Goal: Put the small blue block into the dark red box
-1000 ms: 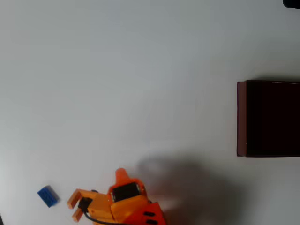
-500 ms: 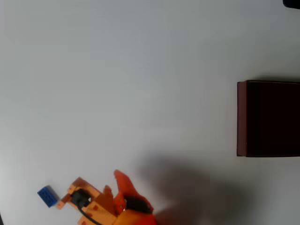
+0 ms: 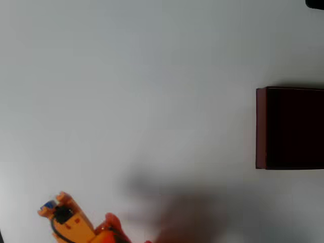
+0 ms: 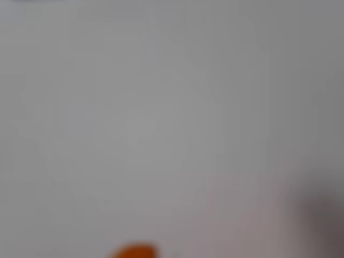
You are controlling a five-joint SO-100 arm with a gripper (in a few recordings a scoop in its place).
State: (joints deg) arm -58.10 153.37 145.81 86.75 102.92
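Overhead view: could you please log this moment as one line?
gripper over blue block, lower left | grasp: cannot tell | red box right edge, apart

Claw (image 3: 50, 208) covers most of the small blue block (image 3: 49, 204); dark red box (image 3: 289, 127) runs off the right edge; wrist view's all blur.

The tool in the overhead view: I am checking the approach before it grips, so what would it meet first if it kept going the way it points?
The small blue block, right at the tool tip; whether they touch is unclear.

bare white table (image 3: 152, 76), open path to dark red box (image 3: 260, 126)
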